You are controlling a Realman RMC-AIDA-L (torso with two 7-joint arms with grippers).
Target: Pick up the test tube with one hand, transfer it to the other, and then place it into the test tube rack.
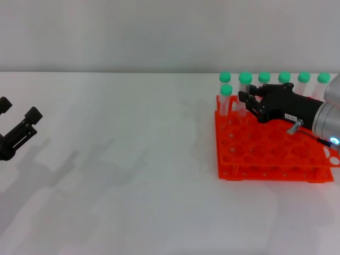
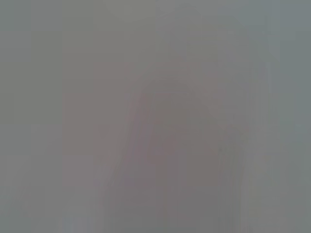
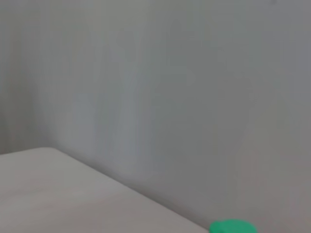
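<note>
The orange-red test tube rack [image 1: 265, 154] stands on the white table at the right. Several green-capped tubes stand along its back row, and one more tube [image 1: 226, 101] stands just in front at the left corner. My right gripper [image 1: 247, 97], black with a small white label, reaches over the back of the rack. Its tips hold another test tube, just in front of the one second from the left in the back row. A green cap [image 3: 232, 227] shows at the edge of the right wrist view. My left gripper [image 1: 18, 109] is open and empty at the far left.
The white table [image 1: 133, 159] runs from the left gripper to the rack, with a pale wall behind it. The left wrist view shows only a blurred grey surface.
</note>
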